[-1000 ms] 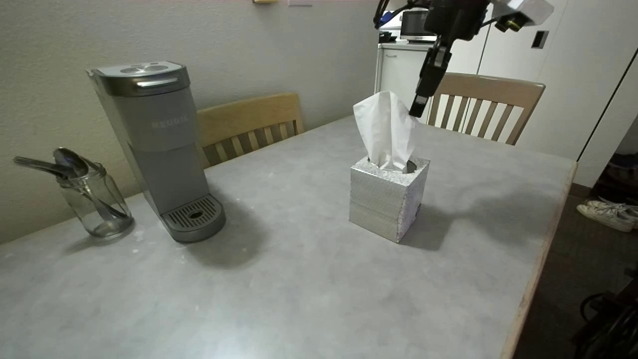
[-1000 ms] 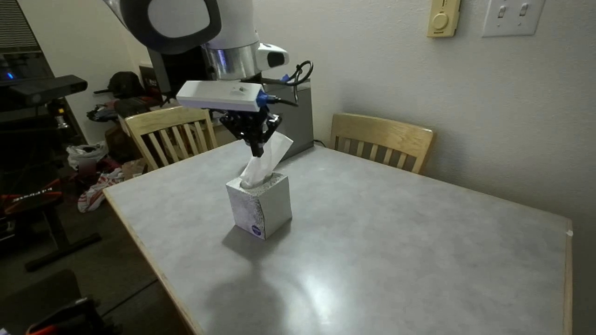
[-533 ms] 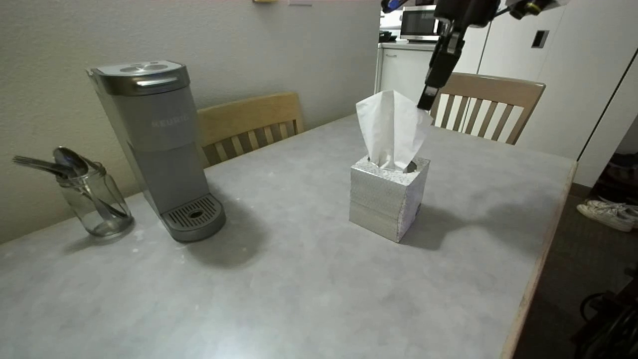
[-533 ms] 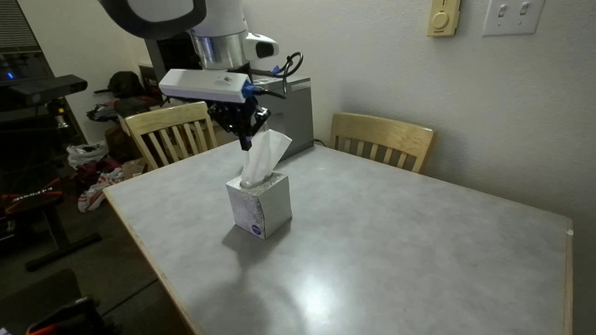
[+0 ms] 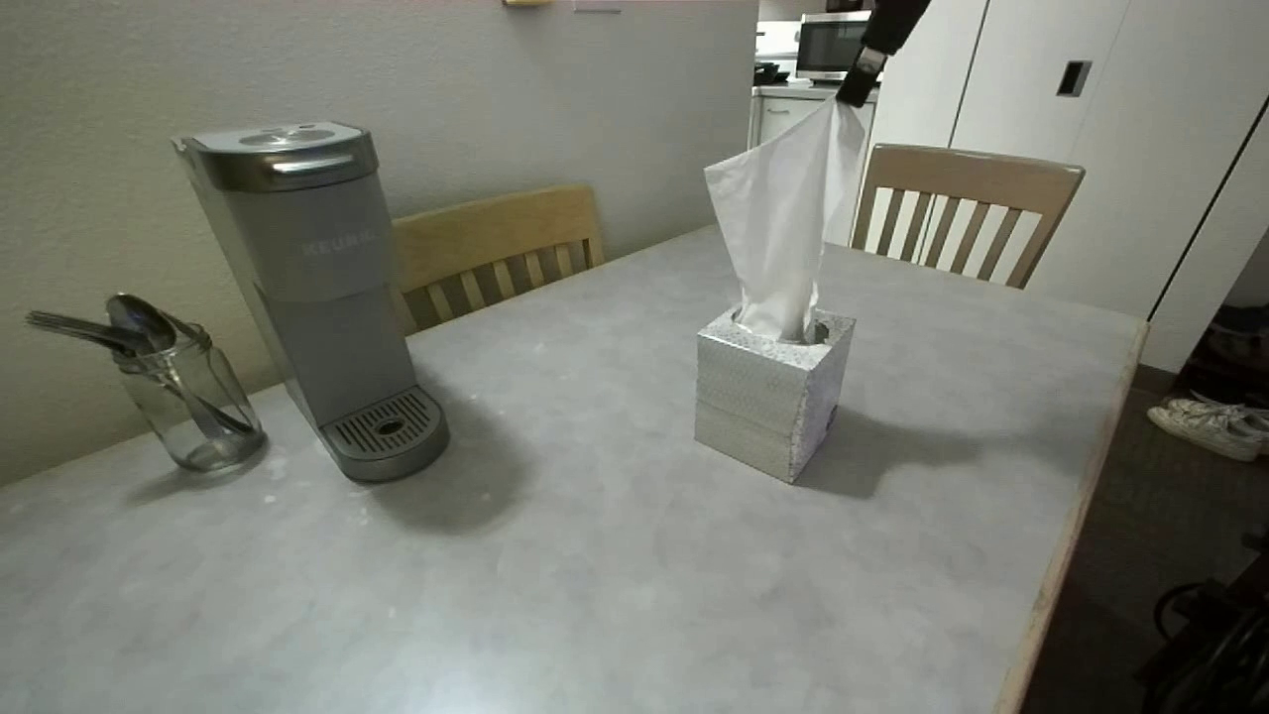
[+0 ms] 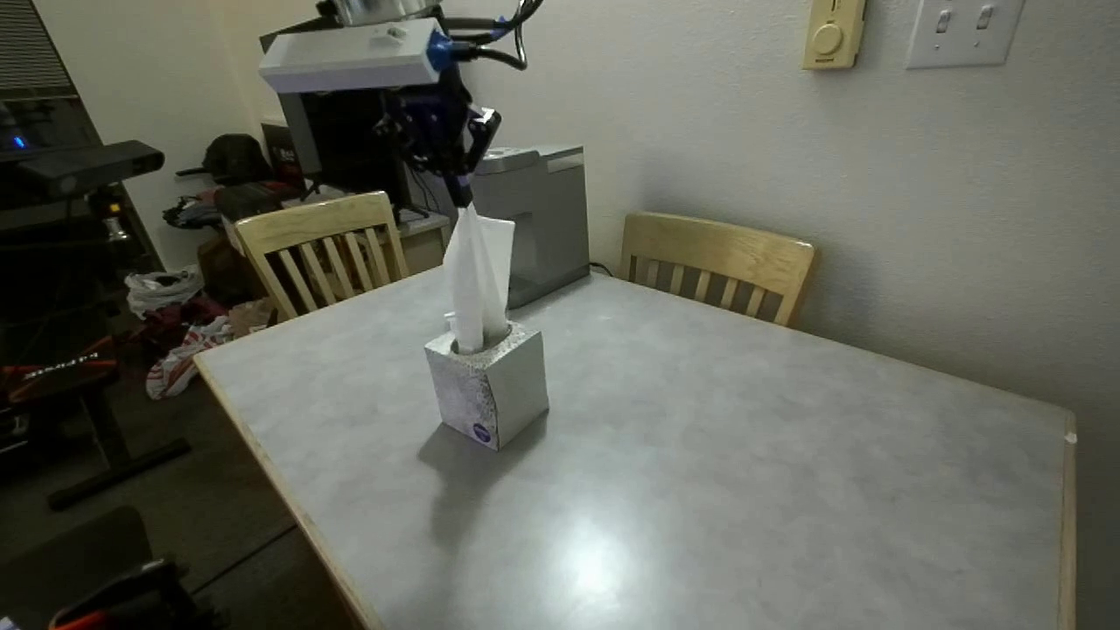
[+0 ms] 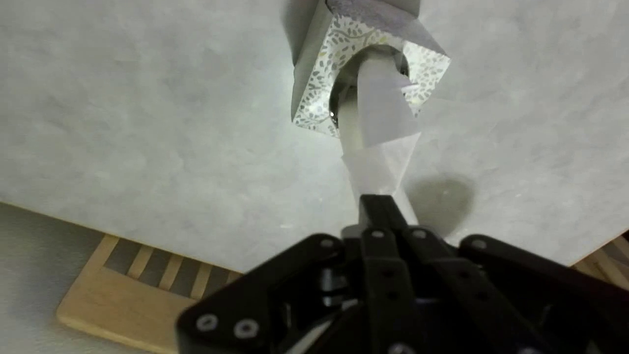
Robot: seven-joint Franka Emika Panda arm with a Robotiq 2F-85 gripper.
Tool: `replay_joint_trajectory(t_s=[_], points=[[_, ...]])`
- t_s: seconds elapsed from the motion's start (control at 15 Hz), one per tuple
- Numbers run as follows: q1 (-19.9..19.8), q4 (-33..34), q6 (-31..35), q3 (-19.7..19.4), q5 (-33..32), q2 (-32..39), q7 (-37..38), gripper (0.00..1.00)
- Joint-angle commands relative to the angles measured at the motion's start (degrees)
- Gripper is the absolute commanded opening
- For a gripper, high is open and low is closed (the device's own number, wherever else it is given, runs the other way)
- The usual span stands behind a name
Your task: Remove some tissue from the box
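While the black two-finger gripper is closed on the upper end of a thin white paper tissue, the tissue's lower end sits inside the oval opening of a silver-white, leaf-patterned cardboard cube box. Box stands upright on the grey, wood-edged table, well apart from a tall grey coffee maker and, beside that, a clear glass jar of metal cutlery.

Gripper higher vs 0.5 s ago in both exterior views; tissue up w/ it, taller abv box, now stretched to a pt at fingertips. Arm mostly off frame top in an exterior view.
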Motion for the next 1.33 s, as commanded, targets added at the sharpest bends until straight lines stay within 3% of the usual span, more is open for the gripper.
replay_joint_trajectory(t_s=[0.0, 0.67, 0.93, 1.27], points=[[-0.32, 0.8, 0.09, -0.69, -2.52, -3.15, 0.63, 0.0], [-2.58, 6.03, 2.17, -4.45, -13.27, -7.33, 2.0, 0.0], [-4.73, 5.25, 2.81, -8.26, -15.14, -7.94, 0.74, 0.0], [-5.82, 2.76, 4.02, -15.4, -11.62, -7.12, -6.29, 0.0]])
